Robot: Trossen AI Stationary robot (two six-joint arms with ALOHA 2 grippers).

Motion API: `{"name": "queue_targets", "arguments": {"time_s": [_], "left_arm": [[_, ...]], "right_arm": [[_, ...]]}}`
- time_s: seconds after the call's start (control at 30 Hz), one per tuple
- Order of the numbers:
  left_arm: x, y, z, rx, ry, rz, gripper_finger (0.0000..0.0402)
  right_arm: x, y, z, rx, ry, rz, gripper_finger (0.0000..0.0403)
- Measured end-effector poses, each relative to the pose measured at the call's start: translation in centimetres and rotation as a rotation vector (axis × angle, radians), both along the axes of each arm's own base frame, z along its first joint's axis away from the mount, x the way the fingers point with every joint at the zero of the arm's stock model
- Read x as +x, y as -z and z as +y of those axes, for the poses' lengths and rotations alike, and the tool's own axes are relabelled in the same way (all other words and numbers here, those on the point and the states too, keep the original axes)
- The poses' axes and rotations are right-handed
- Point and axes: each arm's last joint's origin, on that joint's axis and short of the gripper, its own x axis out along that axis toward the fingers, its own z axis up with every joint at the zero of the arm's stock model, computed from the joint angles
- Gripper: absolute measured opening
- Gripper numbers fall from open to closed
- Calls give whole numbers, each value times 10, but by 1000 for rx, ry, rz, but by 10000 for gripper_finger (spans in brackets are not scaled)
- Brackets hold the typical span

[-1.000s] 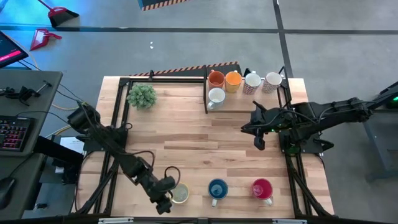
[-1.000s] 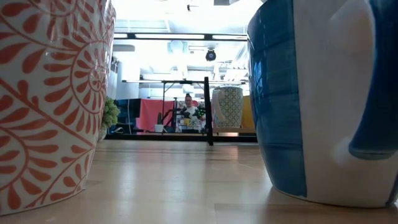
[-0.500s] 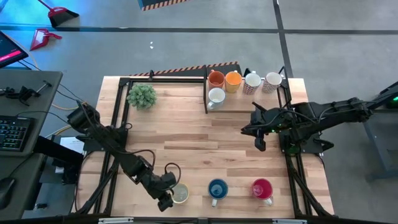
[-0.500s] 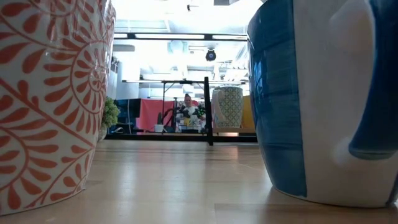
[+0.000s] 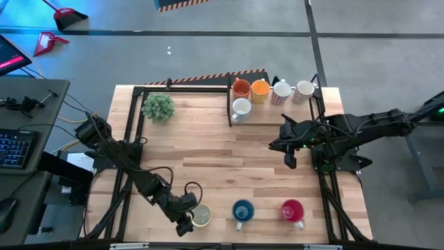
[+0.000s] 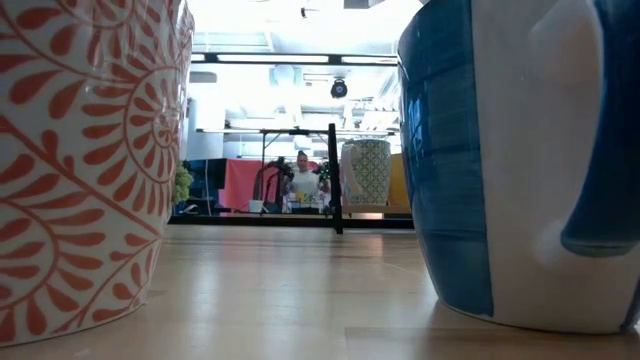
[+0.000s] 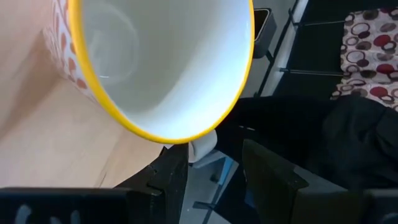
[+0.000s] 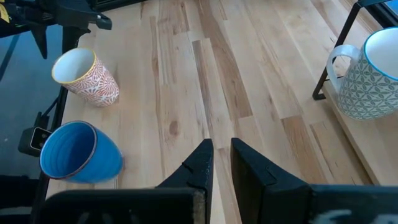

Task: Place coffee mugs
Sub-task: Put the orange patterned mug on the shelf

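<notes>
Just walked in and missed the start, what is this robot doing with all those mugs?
It is setting out coffee mugs. The left pincer is at the orange-patterned mug on the table's front edge, fingers spread beside it. A blue mug and a red mug stand in the same row. Five more mugs wait at the back. The right pincer hovers mid-table, holding nothing.

Glossy ceramic-looking patterned mug [image 7: 161, 62] & blue mug [image 6: 520, 160]; smooth pale wood table [image 5: 222, 149], prob. matt.

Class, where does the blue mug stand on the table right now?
In the high view, the blue mug stands at the table's near edge, between the orange-patterned mug on the left and the red-pink mug.
</notes>
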Motion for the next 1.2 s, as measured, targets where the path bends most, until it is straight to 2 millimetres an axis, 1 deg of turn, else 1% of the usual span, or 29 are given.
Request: {"name": "queue_targets", "arguments": {"time_s": [0.23,0.5,0.7,0.87,1.03,1.2], "left_arm": [[1,2,0,14,7,-13,142],[9,12,-7,-16,13,-41,142],[13,20,-10,-5,24,-51,142],[19,25,-8,4,11,-64,143],[25,25,0,35,-52,-98,142],[31,23,6,45,-70,-127,142]], "right_arm": [[0,0,0,0,0,0,34],[0,0,0,0,0,-3,34],[0,0,0,0,1,-5,34],[1,-1,0,2,1,-11,34],[1,-1,0,8,-8,-9,34],[1,-1,1,16,-18,-8,34]]}}
